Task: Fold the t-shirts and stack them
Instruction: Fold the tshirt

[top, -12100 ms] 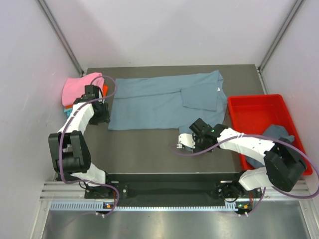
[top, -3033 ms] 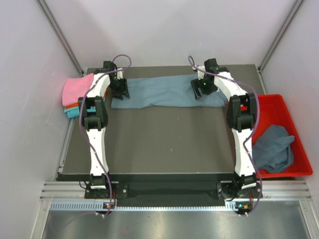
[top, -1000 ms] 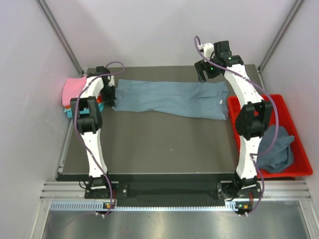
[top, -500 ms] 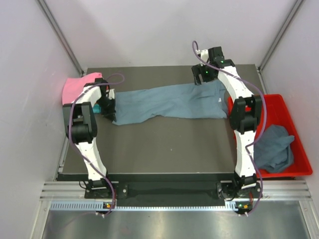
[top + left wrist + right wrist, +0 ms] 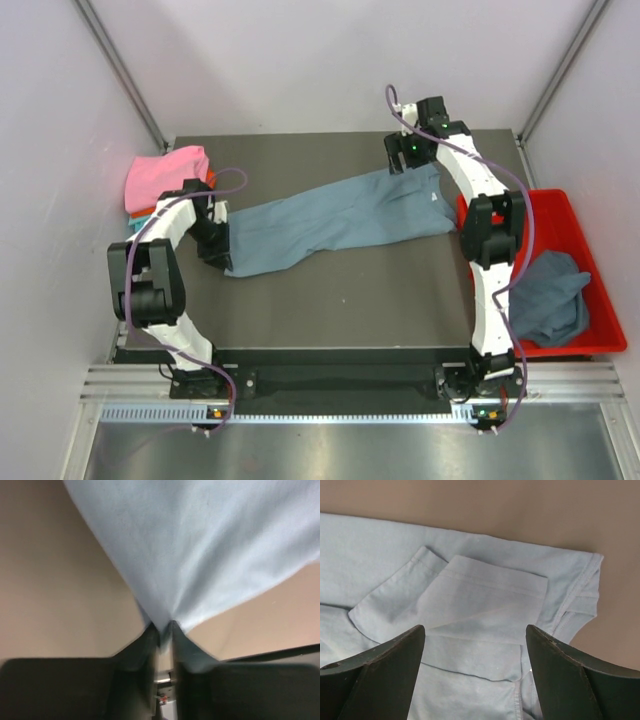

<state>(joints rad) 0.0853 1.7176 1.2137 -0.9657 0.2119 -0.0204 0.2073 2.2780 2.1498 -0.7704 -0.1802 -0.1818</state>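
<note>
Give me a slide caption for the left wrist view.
Left gripper pinched shut on a gathered edge of the blue-grey t-shirt, cloth fanning out over the table.

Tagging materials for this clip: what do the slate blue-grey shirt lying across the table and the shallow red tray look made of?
Slate blue-grey shirt: soft matte knit fabric, probably cotton; it drapes and creases, and shows stitched hems.
Shallow red tray: rigid moulded plastic, judging by its even colour, raised rim and slight sheen.
</note>
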